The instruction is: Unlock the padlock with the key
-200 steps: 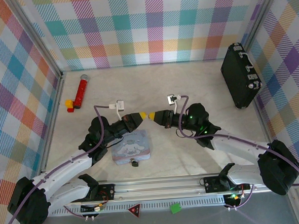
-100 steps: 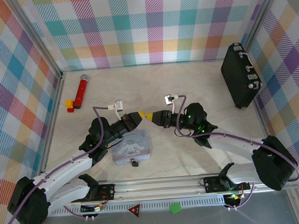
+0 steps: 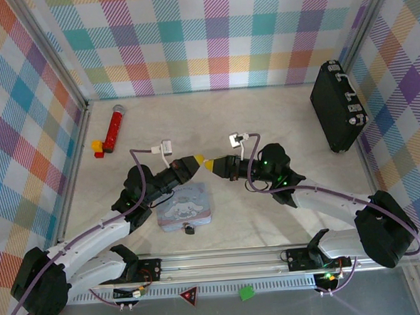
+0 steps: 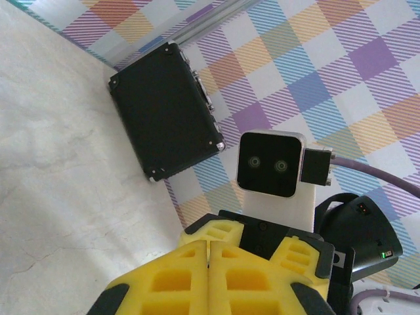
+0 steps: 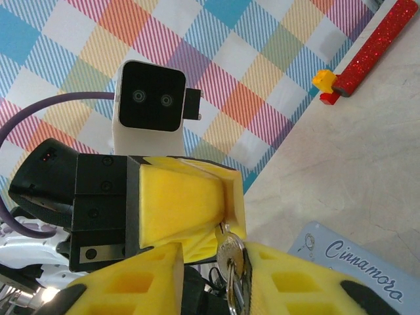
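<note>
Top view: left gripper [image 3: 194, 160] and right gripper [image 3: 211, 165] tip to tip above table. Padlock [image 3: 189, 229] on table, well behind both tips toward bases, at near edge of pale blue tin [image 3: 172, 211].

Left wrist view: left fingers [image 4: 170, 282] pressed together, hairline seam.

Right wrist view: right fingers [image 5: 131, 285] spread. Key [image 5: 230, 259] upright in gap between them, head just under left tip, seemingly pinched there.

Judgement: key handover. Close right squarely on flat faces, leave blade protruding, release left only once grip firm. Thin key slips easily.
</note>
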Controlling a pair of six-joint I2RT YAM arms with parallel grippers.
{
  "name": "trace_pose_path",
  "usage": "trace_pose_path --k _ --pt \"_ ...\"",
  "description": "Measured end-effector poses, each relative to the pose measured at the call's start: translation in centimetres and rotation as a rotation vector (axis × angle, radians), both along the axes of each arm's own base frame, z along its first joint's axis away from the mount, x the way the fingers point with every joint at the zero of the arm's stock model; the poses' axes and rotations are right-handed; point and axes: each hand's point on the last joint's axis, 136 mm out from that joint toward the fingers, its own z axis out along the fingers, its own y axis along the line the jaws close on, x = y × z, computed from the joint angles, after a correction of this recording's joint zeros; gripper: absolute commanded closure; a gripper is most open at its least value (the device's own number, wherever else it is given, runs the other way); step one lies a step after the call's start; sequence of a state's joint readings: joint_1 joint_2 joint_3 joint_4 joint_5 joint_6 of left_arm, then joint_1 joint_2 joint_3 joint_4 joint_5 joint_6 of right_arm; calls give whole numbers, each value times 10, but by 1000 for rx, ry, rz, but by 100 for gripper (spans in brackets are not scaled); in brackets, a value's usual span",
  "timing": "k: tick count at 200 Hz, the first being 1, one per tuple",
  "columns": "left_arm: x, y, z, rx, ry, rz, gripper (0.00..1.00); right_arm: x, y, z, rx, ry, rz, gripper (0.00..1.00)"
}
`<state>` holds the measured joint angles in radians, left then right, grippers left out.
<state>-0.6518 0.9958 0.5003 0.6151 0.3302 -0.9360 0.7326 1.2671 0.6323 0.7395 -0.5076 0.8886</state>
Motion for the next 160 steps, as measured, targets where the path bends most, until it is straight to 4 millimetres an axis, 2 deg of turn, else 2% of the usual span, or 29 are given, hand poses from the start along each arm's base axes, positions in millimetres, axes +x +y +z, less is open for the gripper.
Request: trace_pose_path --k 64,73,93,107,120,145,160 --pt "0 -1 7 -18 -25 0 100 2 1 1 -7 -10 -3 100" --pt "0 -1 5 -11 -26 1 99 2 0 1 -12 -10 -6 100" --pt "-2 -1 0 26 -27 1 79 1 -3 -4 -49 -6 -20 100" --pt "-1 3 -9 103 -7 23 54 1 -7 -7 -102 -8 -46 100" --pt "3 9 -16 215 29 65 35 4 -11 -4 -172 -26 -71 100" --pt "10 35 -15 442 92 174 12 13 -28 12 -312 -117 -164 100" --pt "4 59 -19 580 145 229 8 15 -44 6 -413 -152 -214 100"
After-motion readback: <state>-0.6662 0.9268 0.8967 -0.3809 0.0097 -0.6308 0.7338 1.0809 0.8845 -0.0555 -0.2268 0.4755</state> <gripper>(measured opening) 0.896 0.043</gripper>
